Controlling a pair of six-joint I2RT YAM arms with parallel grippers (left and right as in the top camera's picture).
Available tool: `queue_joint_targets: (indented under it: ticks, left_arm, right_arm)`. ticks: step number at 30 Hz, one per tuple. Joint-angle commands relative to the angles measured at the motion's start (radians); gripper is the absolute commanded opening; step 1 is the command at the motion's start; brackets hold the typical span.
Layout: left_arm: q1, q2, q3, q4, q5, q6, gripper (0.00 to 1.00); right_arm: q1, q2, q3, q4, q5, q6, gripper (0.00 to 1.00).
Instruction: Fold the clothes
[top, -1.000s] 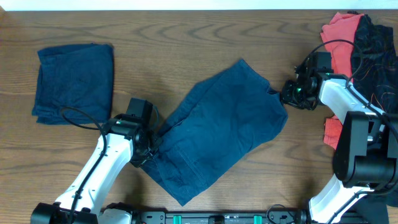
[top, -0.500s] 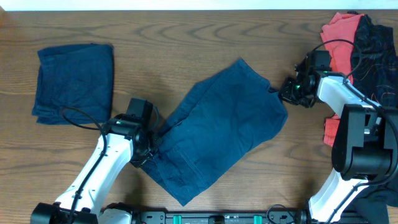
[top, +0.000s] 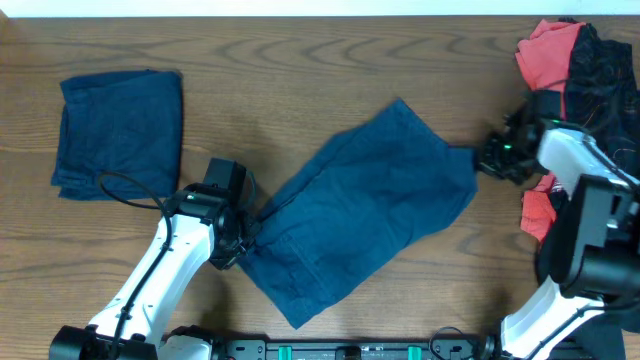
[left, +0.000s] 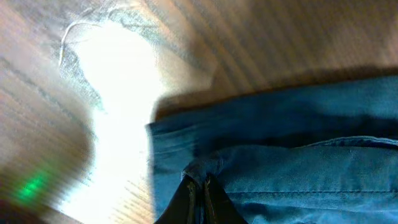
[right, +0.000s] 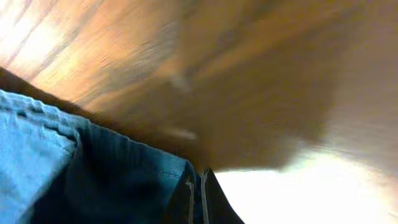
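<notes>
Two hands hold the blue garment (top: 365, 215) stretched slantwise across the middle of the desk (top: 300, 60). My left hand (top: 243, 236) is clamped on its lower left edge, fingers pinched together over a seam in the wrist view. My right hand (top: 482, 160) is clamped on the upper right corner. Compared with a second ago, the right hand has drawn that corner further right, and the cloth lies flatter and wider. I judge this is smoothing before the first fold. A folded piece (top: 120, 130) sits far left; a red and black pile (top: 570, 60) waits at the right edge.
</notes>
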Motion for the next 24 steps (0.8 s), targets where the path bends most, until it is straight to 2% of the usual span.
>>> queue_joint_targets:
  ticks: [1,16,20,24]
  left_arm:
    - [0.005,0.009,-0.006,-0.023,-0.041,0.002,0.06]
    - [0.002,0.009,-0.006,0.075,-0.029,0.002,0.06]
    - [0.002,0.021,-0.006,0.106,-0.119,0.003,0.06]
    - [0.002,0.071,-0.006,0.183,-0.143,0.088,0.06]
  right_arm:
    - [-0.027,-0.044,-0.001,-0.008,0.07,-0.013,0.01]
    - [-0.019,-0.044,-0.001,-0.09,0.112,-0.016,0.01]
    - [-0.022,-0.044,-0.001,-0.126,0.113,-0.016,0.01]
    - [-0.016,-0.044,-0.001,-0.169,0.106,-0.016,0.01]
